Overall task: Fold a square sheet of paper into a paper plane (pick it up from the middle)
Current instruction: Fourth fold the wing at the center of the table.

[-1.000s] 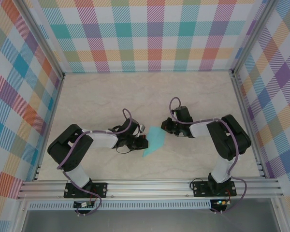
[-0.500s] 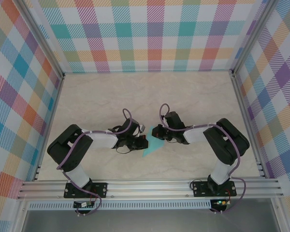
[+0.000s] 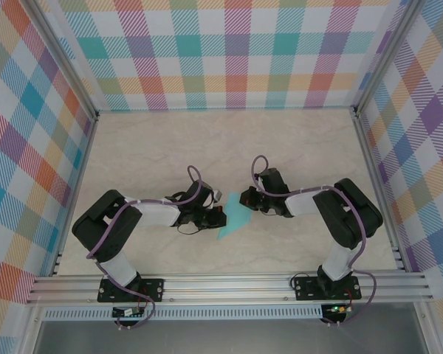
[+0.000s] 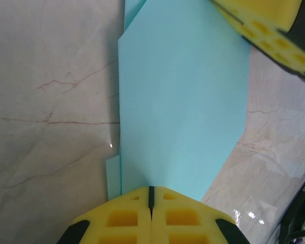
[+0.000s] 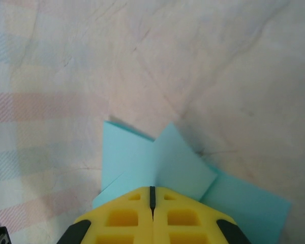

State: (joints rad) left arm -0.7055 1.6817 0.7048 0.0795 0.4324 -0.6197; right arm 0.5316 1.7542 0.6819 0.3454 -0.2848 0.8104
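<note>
**Part-folded paper lying flat between my two closed grippers**
The paper rests on the table midway between the arms, with layered flaps showing. My left gripper is fully closed, tips at the paper's near edge. My right gripper is closed too, tips over the flaps. I can't tell if either nips any paper. I judge it light, limp, easily creased and prone to sliding, so I'd pinch a folded edge, where the doubled layers stiffen it.

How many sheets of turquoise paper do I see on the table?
1. The partly folded sheet of paper lies between the left gripper and the right gripper, whose tips cover part of it.
</note>
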